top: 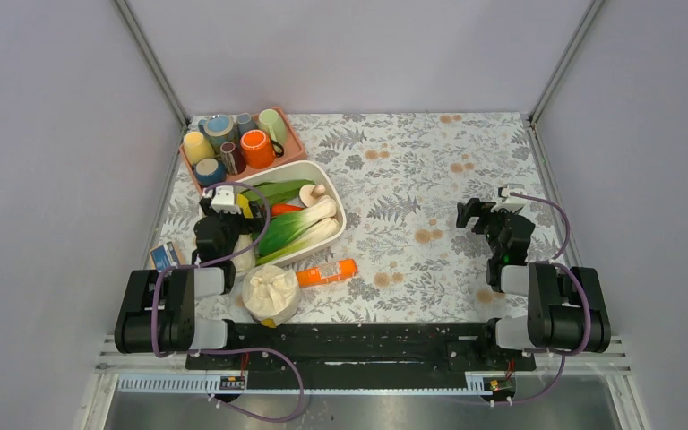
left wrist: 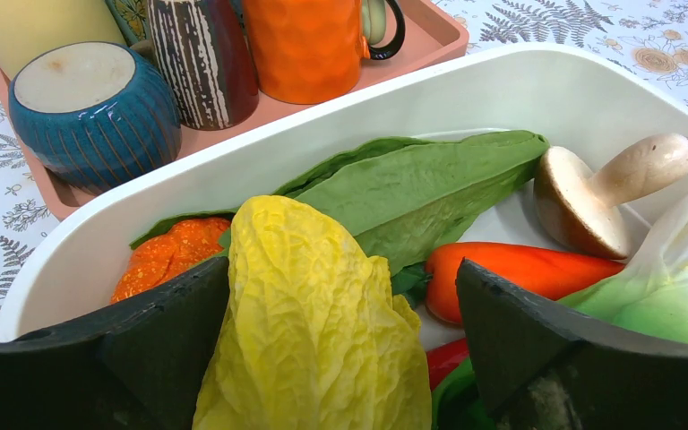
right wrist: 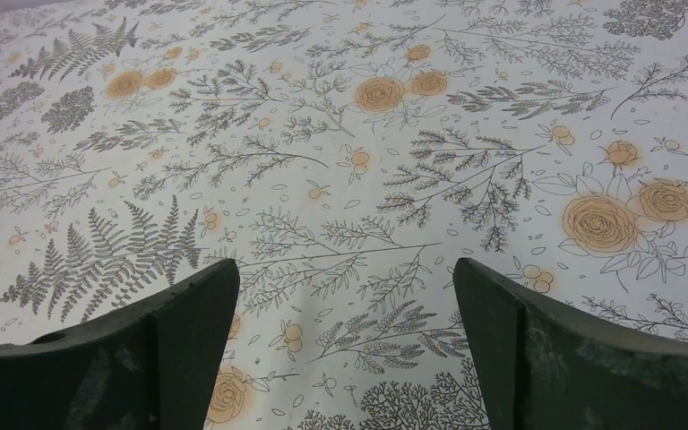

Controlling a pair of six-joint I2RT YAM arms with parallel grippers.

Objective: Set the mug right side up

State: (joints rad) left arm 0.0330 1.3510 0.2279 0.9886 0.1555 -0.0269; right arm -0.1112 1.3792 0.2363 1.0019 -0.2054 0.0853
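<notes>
We find the left gripper [left wrist: 342,269] hanging wide open and empty over a white dish [left wrist: 502,81] of vegetables, with a yellow leaf [left wrist: 313,340] just below its jaws. The teal mug [left wrist: 81,112], which we take to be the task's, stands ahead and to the left of that gripper, beyond the dish's far wall. It sits on a pink tray [left wrist: 434,31] beside an orange mug [left wrist: 305,45] and others, its bare unglazed base facing up. The right gripper [right wrist: 345,269], equally spread and holding nothing, hovers over patterned tabletop [right wrist: 367,134], well apart from the tray. For a good reach, we judge, the left gripper should first rise clear of the dish's rim. It should then approach the mug on the side away from the striped mug [left wrist: 202,63] just to its right, and grip firmly so the glaze cannot slip in the turn.
</notes>
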